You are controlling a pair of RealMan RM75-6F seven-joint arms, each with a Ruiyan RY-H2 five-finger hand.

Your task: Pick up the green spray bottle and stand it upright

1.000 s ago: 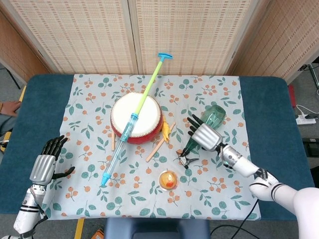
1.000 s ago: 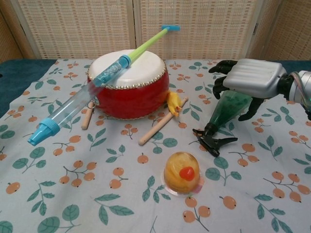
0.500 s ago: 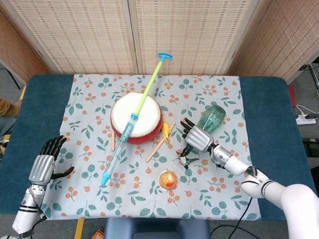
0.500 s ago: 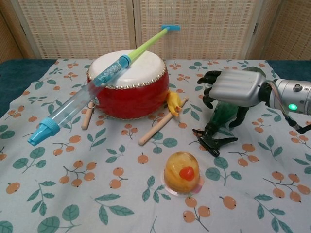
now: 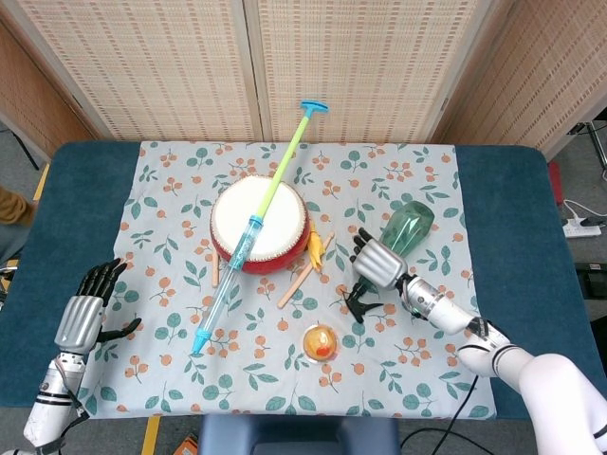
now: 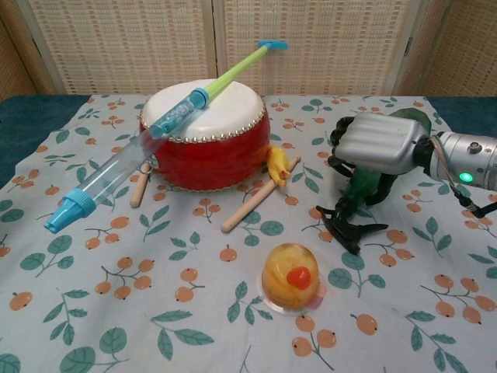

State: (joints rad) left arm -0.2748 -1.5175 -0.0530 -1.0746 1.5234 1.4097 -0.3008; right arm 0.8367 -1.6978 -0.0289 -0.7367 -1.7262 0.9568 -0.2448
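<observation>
- Head view: the green spray bottle [image 5: 403, 233] lies tilted on the floral cloth [image 5: 171, 180], its base pointing toward the far right and its black trigger head [image 5: 359, 303] down near the cloth, right of the red drum [image 5: 259, 226].
- The right hand [image 5: 377, 262] is wrapped over the bottle's lower neck, fingers curled around it, gripping it.
- The left hand [image 5: 83, 313] is held apart at the near left above the blue table [image 5: 57, 190], fingers spread, holding nothing.
- A long blue and green water squirter [image 5: 254, 227] rests across the drum top, its blue tip in the air above the cloth.
- A jelly cup [image 5: 321, 340] stands just in front of the bottle's trigger; a yellow toy [image 5: 315, 248] and wooden drumsticks [image 5: 299, 278] lie beside the drum.
- Chest view: the right hand [image 6: 374, 145] covers most of the green spray bottle [image 6: 363, 188]; the fingers close around the body, though whether the black trigger head [image 6: 347, 228] actually touches the cloth is hard to tell.
- The jelly cup [image 6: 291, 277] sits near-left of the trigger; the red drum [image 6: 206, 148] stands further left with the water squirter [image 6: 147, 140] leaning off it.
</observation>
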